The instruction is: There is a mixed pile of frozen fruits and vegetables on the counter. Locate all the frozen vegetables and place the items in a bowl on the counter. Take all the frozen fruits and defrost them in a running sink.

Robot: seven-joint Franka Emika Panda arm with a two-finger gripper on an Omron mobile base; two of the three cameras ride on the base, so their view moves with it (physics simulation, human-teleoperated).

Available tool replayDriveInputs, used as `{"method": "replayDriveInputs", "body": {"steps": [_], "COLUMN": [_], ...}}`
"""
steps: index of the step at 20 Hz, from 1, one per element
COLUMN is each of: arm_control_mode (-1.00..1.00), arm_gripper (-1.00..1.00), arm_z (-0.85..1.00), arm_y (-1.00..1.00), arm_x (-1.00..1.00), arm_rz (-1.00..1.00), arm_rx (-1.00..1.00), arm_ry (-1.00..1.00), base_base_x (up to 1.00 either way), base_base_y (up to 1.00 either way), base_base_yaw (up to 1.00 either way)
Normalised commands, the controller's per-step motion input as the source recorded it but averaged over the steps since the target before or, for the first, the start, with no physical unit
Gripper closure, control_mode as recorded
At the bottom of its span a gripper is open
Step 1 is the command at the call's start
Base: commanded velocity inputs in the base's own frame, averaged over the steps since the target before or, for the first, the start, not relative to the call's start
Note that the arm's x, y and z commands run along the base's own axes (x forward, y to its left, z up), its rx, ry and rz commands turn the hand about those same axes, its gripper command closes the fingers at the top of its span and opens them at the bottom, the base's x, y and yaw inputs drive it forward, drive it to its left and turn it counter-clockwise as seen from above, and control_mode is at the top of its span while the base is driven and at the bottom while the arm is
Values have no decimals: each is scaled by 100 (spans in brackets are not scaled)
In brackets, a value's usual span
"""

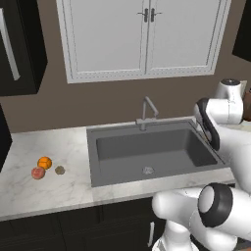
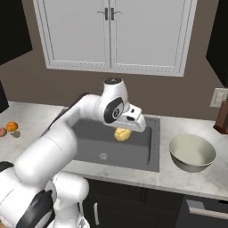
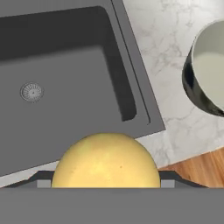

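Observation:
My gripper (image 2: 124, 132) is shut on the pale yellow lumpy piece (image 2: 122, 134) and holds it above the right part of the dark sink (image 2: 93, 141). In the hand view the yellow piece (image 3: 106, 161) sits between the fingertips, with the sink's right wall (image 3: 127, 83) below and the pale bowl (image 3: 210, 65) at the right. The bowl (image 2: 192, 152) stands empty on the white counter (image 2: 169, 176), right of the sink. Left of the sink (image 1: 147, 152), the orange ball (image 1: 44, 162), the reddish-pink ball (image 1: 37, 172) and the grey-brown disc (image 1: 60, 170) lie close together.
A slim silver faucet (image 1: 147, 110) rises behind the basin, and no water shows. The round drain (image 3: 31, 92) sits in the basin floor. A dark brown block (image 2: 221, 118) stands at the far right of the counter, below a wall outlet (image 2: 219, 97). White cabinet doors (image 2: 109, 31) hang above.

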Motion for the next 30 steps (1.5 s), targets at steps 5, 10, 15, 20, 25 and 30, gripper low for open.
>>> {"method": "replayDriveInputs", "body": {"steps": [5, 10, 15, 20, 25, 30], "arm_control_mode": [-100, -100, -100, -100, -100, -100], "arm_gripper": [100, 100, 100, 100, 100, 100], "arm_z": [21, 33, 7, -9, -19, -22], "arm_y": [-100, -100, -100, -44, 1, -8], "arm_x": [51, 24, 6, 0, 0, 0], "arm_rz": [-18, -14, -18, -17, -5, -3], "arm_rx": [-11, -2, 5, 1, 0, 0], "arm_ry": [11, 11, 5, 6, 0, 0], "base_base_x": [0, 0, 0, 0, 0, 0], "base_base_y": [0, 0, 0, 0, 0, 0], "base_base_yaw": [0, 0, 0, 0, 0, 0]}}
